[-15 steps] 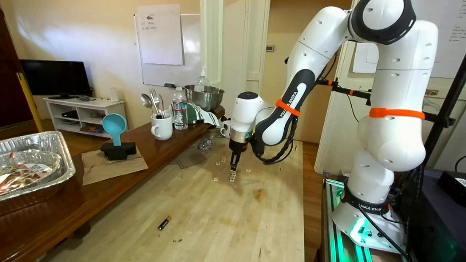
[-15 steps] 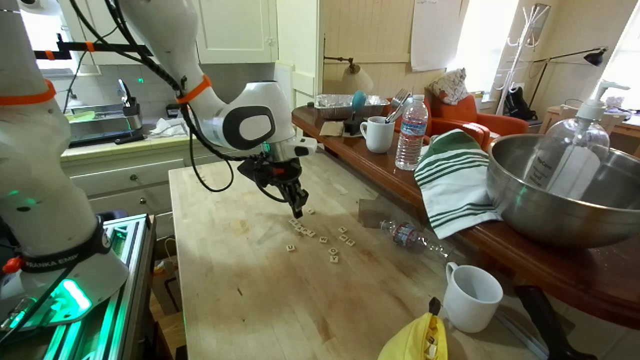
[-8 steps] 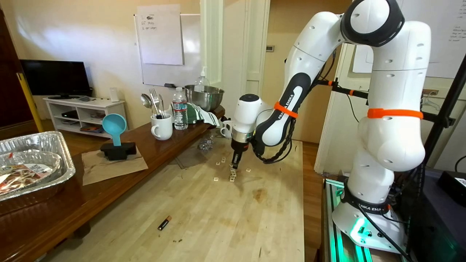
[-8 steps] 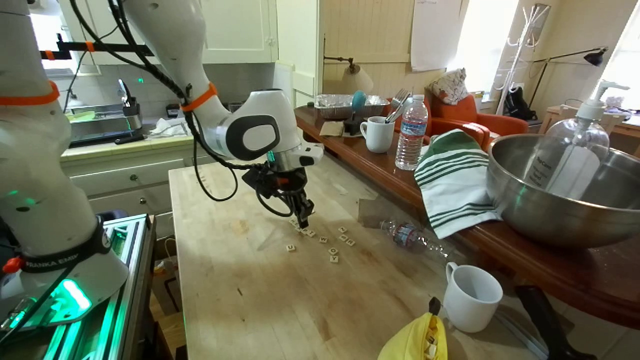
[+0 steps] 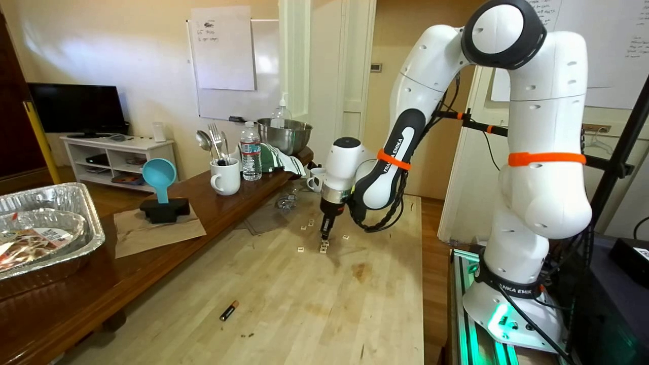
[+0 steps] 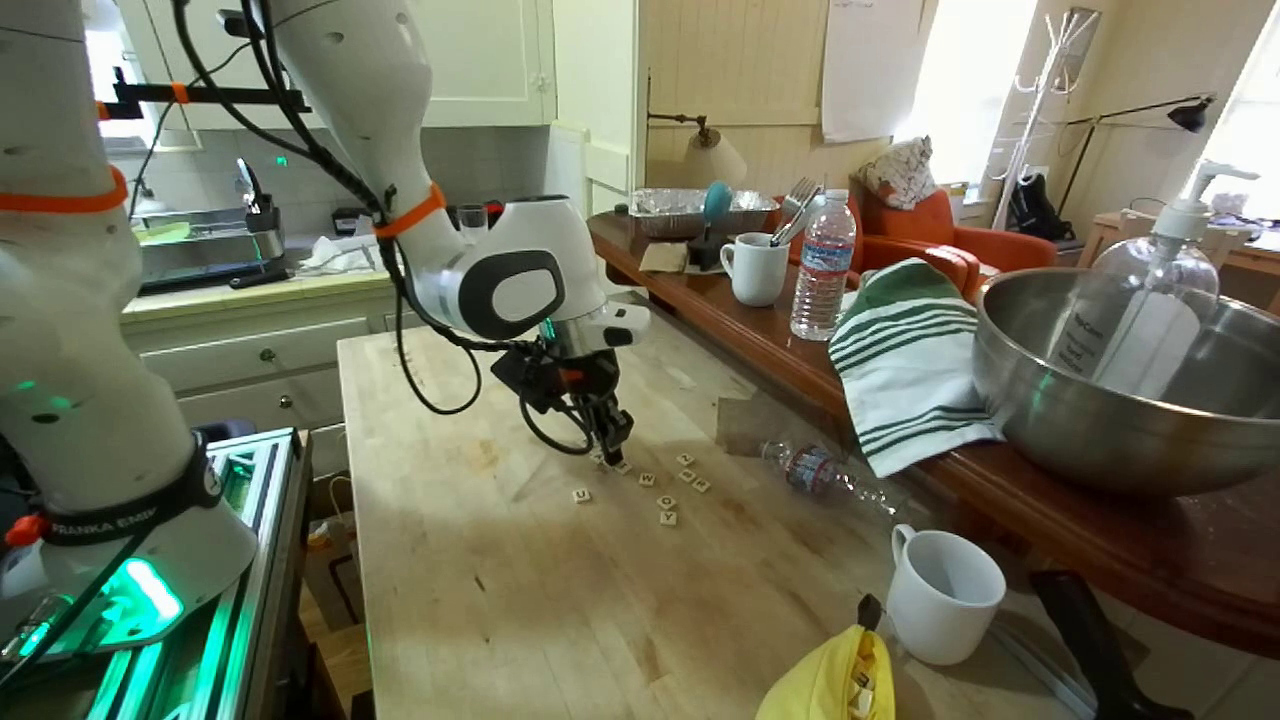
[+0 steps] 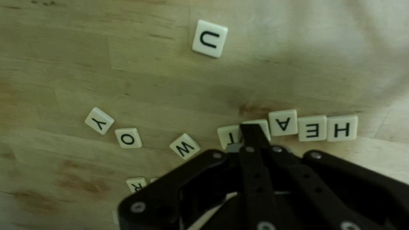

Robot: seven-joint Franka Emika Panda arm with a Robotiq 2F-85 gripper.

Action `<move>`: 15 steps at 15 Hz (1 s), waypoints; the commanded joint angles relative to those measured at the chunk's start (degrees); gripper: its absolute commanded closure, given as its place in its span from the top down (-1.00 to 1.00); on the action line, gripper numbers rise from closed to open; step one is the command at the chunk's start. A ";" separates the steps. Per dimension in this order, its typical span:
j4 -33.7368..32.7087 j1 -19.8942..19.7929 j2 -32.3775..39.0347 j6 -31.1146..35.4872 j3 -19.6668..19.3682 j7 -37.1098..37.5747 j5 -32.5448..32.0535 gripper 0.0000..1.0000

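Just beneath the hand (image 6: 613, 454) lies a partly hidden letter tile (image 7: 265, 126).

In an exterior view, black jaws point down over small square cream letter tiles (image 6: 621, 467), partly hiding them; whether they touch cannot be told. More tiles lie scattered nearby on the pale wooden bench (image 6: 500, 610), the U tile (image 6: 582, 496) apart from the Y tile (image 6: 668, 519). Toward the camera, a soft yellow pouch (image 6: 815, 685) sits beside a white cylindrical mug (image 6: 945, 600). A clear plastic bottle (image 6: 812, 470) lies on its side near the raised dark-brown wooden ledge (image 6: 1160, 555), which bears a shiny steel bowl (image 6: 1100, 430).
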State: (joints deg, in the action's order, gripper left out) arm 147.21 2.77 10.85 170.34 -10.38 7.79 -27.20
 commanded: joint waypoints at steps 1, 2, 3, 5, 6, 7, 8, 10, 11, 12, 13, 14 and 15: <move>-1.12 -0.65 2.39 2.32 0.28 -0.51 0.69 -1.00; -1.45 -0.55 2.71 2.54 0.12 -0.32 0.45 -1.00; -1.81 -0.56 3.16 2.79 0.12 -0.38 0.40 -1.00; -2.79 -0.29 4.01 2.61 -0.36 0.01 -0.22 -1.00; -3.33 -0.23 4.47 2.39 -0.61 0.21 -0.38 -1.00; -3.79 -0.39 4.92 2.37 -0.62 0.15 -0.14 -1.00; -4.21 -0.36 5.30 2.49 -0.80 0.34 -0.10 -1.00; -5.10 -0.64 6.17 3.00 -0.60 0.46 0.71 -1.00; -5.58 -0.77 6.69 3.45 -0.61 0.81 1.01 -1.00; -6.15 -0.72 7.15 3.60 -0.87 1.33 1.00 -1.00; -6.76 -0.58 7.65 3.77 -1.37 1.87 0.64 -1.00; -7.25 -0.50 8.03 3.73 -1.73 2.30 0.51 -1.00; -7.90 -0.31 8.49 3.57 -2.40 3.03 0.24 -1.00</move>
State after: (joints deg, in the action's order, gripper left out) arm 141.76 2.27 15.15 171.98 -11.37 8.63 -26.92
